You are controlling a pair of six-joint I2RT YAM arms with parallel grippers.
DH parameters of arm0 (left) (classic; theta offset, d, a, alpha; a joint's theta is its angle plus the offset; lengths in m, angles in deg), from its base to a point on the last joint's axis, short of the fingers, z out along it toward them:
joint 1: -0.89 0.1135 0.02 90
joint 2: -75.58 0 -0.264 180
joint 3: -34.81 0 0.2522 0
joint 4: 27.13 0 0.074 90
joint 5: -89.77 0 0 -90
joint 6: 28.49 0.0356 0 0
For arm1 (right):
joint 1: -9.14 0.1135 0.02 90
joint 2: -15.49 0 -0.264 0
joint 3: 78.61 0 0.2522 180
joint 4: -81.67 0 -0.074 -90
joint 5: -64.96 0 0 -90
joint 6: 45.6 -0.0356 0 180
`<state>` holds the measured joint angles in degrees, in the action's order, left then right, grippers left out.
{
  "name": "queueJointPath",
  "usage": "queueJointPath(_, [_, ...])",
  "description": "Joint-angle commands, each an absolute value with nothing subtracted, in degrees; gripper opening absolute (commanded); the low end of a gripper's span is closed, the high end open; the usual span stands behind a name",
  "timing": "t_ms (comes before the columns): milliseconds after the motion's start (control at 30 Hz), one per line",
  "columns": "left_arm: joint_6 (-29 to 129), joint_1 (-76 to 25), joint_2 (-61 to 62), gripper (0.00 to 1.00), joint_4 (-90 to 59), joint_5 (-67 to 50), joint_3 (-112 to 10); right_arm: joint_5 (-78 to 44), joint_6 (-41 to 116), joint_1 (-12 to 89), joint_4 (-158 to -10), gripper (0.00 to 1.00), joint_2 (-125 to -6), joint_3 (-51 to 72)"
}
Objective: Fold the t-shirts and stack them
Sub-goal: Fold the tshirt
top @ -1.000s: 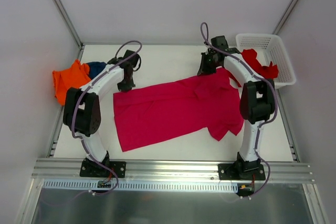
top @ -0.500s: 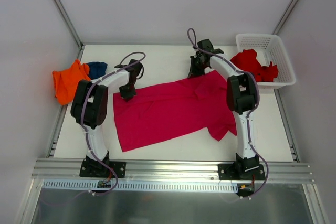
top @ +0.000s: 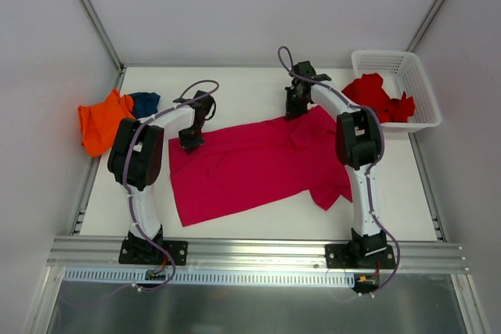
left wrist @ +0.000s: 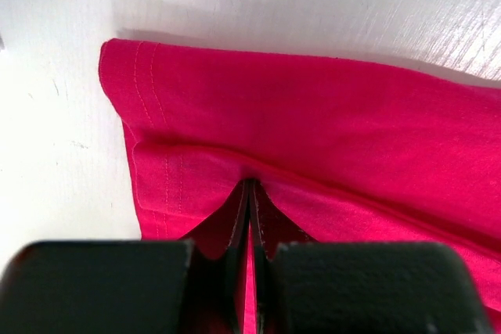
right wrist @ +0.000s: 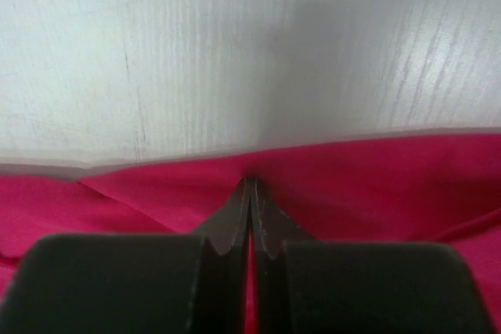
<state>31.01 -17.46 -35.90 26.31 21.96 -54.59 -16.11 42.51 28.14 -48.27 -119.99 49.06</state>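
The magenta-pink t-shirt is spread flat across the middle of the bench, slanting from near left to far right. Its far left corner, at the hem, is pinched between the clenched fingers of the left gripper. Its far edge further right is just under the shut, empty right gripper. The orange t-shirt and the navy blue t-shirt are bunched together at the bench's left edge. The bright red t-shirt is heaped in the white mesh basket at the far right corner.
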Motion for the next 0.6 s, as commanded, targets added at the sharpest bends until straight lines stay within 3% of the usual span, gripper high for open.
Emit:
queueJointPath(0, [30.3,-17.0,-36.0,0.0,26.1,22.9,-52.2,-21.3,44.0,29.3,-46.9,0.0,-115.9,48.0])
queueJointPath(567, [29.3,-17.1,-30.5,0.0,25.9,23.4,-46.5,-33.0,47.4,28.7,-43.0,0.0,-118.2,49.9])
